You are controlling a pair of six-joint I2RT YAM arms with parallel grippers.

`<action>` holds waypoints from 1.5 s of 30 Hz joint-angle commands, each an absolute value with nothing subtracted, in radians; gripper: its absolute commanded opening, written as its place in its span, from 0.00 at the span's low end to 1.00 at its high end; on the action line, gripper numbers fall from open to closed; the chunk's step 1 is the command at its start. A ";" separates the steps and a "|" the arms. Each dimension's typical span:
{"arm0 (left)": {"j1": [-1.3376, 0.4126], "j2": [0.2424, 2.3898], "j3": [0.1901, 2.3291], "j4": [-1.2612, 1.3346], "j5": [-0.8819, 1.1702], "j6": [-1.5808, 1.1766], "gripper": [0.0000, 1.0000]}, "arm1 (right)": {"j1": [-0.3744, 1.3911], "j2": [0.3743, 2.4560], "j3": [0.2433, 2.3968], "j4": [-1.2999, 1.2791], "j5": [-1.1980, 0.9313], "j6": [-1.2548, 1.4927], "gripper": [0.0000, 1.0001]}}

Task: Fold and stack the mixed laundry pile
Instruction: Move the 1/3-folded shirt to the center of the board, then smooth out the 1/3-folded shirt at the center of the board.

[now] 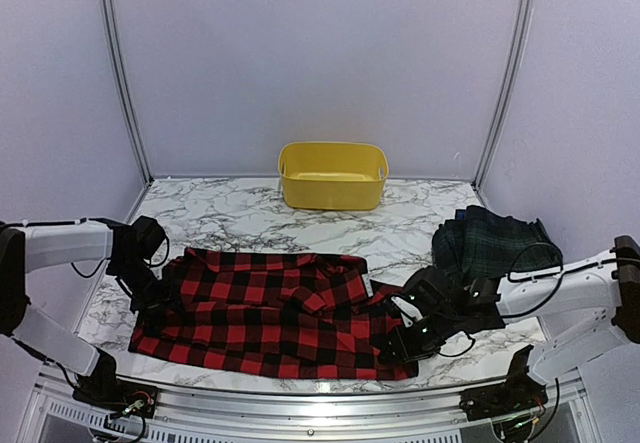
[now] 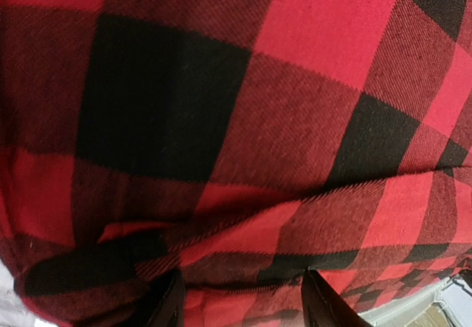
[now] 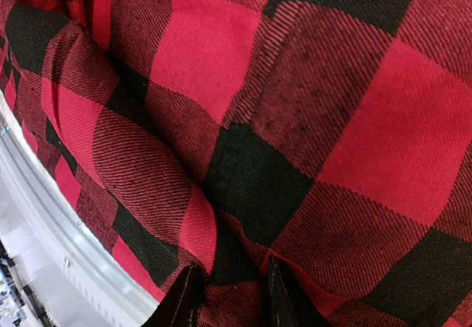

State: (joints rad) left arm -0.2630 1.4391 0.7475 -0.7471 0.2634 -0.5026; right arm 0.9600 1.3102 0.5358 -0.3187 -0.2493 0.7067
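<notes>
Red-and-black checked cloth garment [image 1: 270,313] lies spread wide along the near edge of the white marble-patterned table [image 1: 250,223], wrinkled through its middle. At its left edge sits the left gripper [image 2: 243,306]. The wrist view shows its dark fingers [image 2: 168,308] standing apart with a bunched fold of the checks between them, but I cannot tell whether they grip it. Only the overhead view shows the yellow plastic tub [image 1: 333,175] by the back wall, well apart from the cloth. At the garment's right end, the right gripper [image 3: 228,297] has its fingers partly open, with a ridge of fabric between them. Just right of it, a dark green-navy tartan garment [image 1: 490,243] lies heaped, its near edge behind the right arm [image 1: 560,293].
</notes>
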 commanded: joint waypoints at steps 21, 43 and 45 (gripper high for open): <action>-0.796 1.836 1.478 -0.681 0.329 -0.284 0.95 | 0.736 1.191 0.738 -0.495 -0.190 0.589 0.47; -0.932 2.118 1.906 -0.910 0.182 -0.189 0.00 | 0.746 1.293 0.627 -0.351 -0.266 0.630 0.41; -0.905 2.119 1.988 -0.891 0.207 -0.237 0.00 | 0.746 1.299 0.603 -0.339 -0.263 0.646 0.38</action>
State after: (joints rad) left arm -0.9459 2.1532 1.8374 -0.8955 0.1646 -0.1768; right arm 0.7414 1.2900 0.6357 -0.3843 -0.2611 0.6205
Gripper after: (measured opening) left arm 0.021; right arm 0.401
